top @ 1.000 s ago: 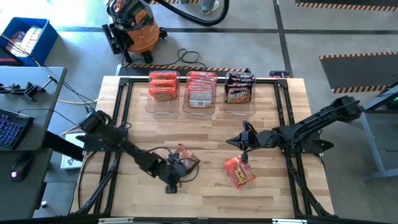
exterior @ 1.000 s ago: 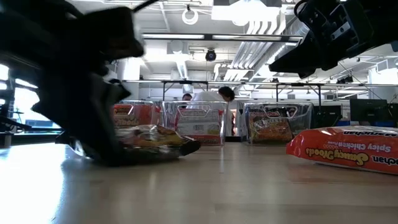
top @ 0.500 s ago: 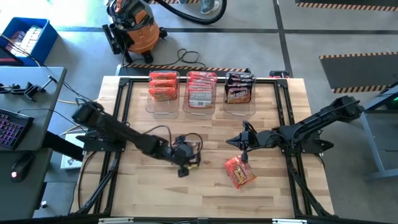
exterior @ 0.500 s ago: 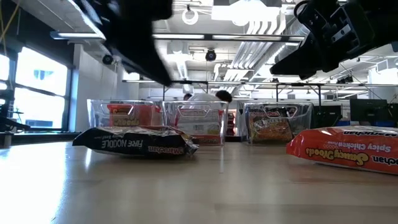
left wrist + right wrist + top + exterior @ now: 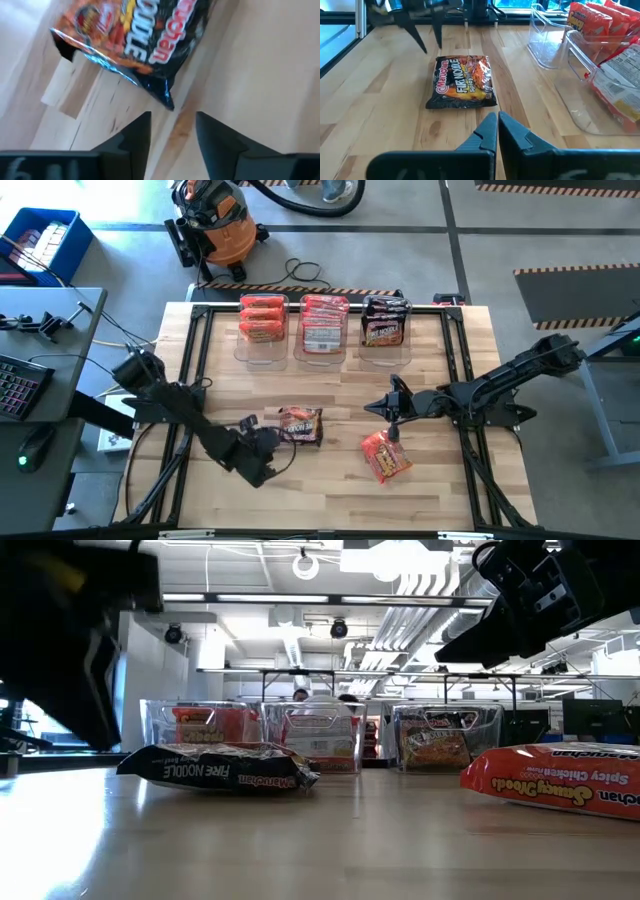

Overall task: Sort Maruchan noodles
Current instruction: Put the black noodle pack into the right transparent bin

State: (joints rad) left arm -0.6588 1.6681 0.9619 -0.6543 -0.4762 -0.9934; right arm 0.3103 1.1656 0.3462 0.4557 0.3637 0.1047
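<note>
Maruchan noodles: black packet (image 5: 300, 424) flat on worktop (image 5: 330, 490), orange packet (image 5: 385, 454) apart. Left gripper (image 5: 262, 455) fingers parted, empty, beside black packet. Right gripper (image 5: 380, 407) fingers pressed together, empty.

Floor: grey concrete floor (image 5: 520, 230) with striped hazard tape | Equipment: orange-and-black shop vacuum (image 5: 212, 222); blue plastic crate (image 5: 40, 240) | Furniture: grey side desk (image 5: 45, 360) | Ceiling: white ducts (image 5: 400, 600), strip lights | Windows: bright window (image 5: 150, 670).

black packet (image 5: 300, 424) now flat on table — left claw (image 5: 262, 452) off it, apart
</note>
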